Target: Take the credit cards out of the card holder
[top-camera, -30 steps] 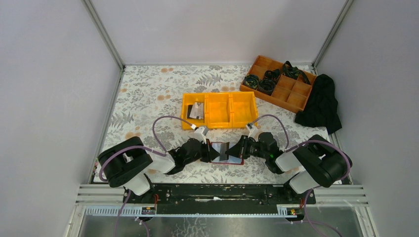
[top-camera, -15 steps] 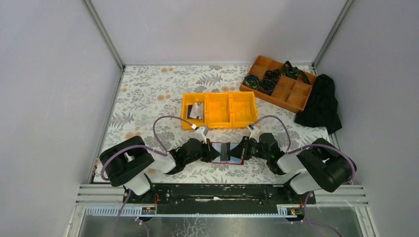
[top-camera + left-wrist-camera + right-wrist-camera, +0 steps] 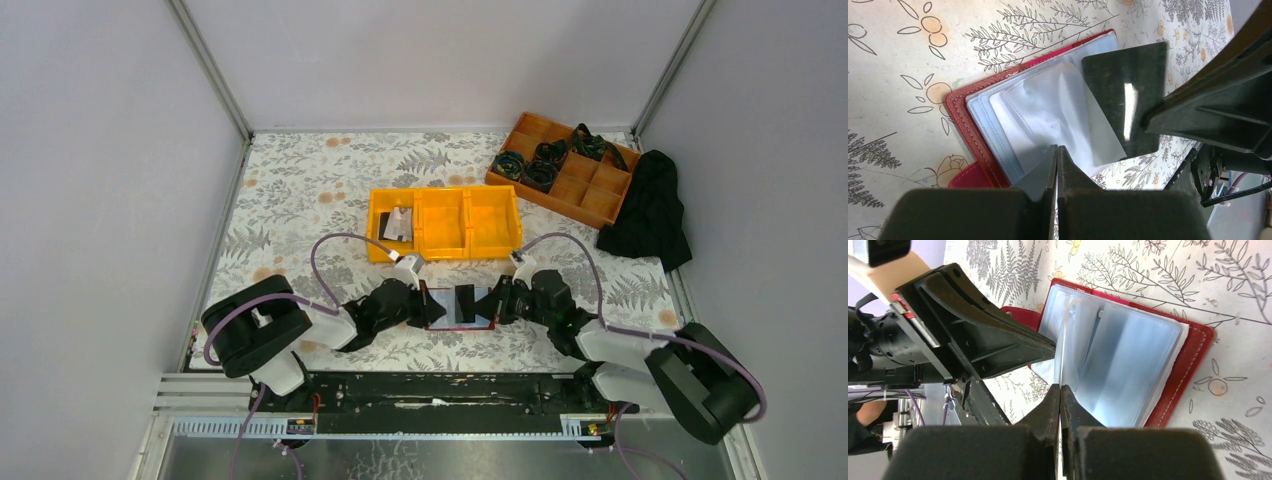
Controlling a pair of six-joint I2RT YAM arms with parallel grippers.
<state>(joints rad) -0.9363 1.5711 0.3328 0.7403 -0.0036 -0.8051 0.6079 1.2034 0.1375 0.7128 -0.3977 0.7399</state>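
The right arm's big elbow has swung out toward 4 o'clock since a second ago, and its claw has backed away to 3 o'clock. That pull has slid a black card (image 3: 1120, 100) much farther out of the card holder (image 3: 965, 107). So one more card is nearly free. I think the step now is to lift it clear and carry it off.

The red card holder lies open on the desk (image 3: 300, 190), close to the arms at 6 o'clock. The left claw (image 3: 1057, 150) is squeezed tight on one of its clear pockets and pins the holder down. The right claw (image 3: 1060, 389) is squeezed tight on the black card, at the 3 o'clock side of the holder. I cannot tell if the card's last edge is still tucked in a pocket.

Farther back, at 12 o'clock from the holder, is a yellow bin (image 3: 445, 252). Two credit cards (image 3: 398, 224) already lie in its left box. Farther still, toward 1 o'clock, are a brown tray (image 3: 560, 192) and a black cloth (image 3: 650, 210). None of these has moved.
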